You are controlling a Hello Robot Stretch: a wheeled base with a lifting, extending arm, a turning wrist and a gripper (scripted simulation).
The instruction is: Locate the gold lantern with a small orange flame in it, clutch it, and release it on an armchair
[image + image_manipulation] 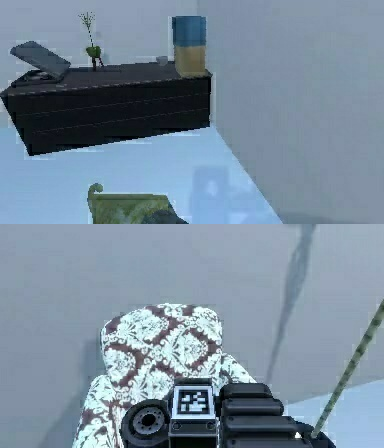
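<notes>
An armchair [165, 359] in brown-and-white floral fabric stands against the grey wall in the arm side view. In front of its seat, at the bottom edge, is the gripper's [150, 422] dark body with a white marker square [193, 402]. Its far end lies against the chair, so I cannot tell whether it holds anything. In the forward view a greenish-gold ornate object [120, 207] with a curled tip lies low at the bottom edge. I cannot tell what it is.
A long dark dresser [110, 110] stands against the wall ahead. It carries a laptop [40, 62], a small plant [93, 48], a tiny cup [162, 60] and a blue-and-tan cylinder [189, 44]. A thin green pole [355, 374] leans at the arm side view's right.
</notes>
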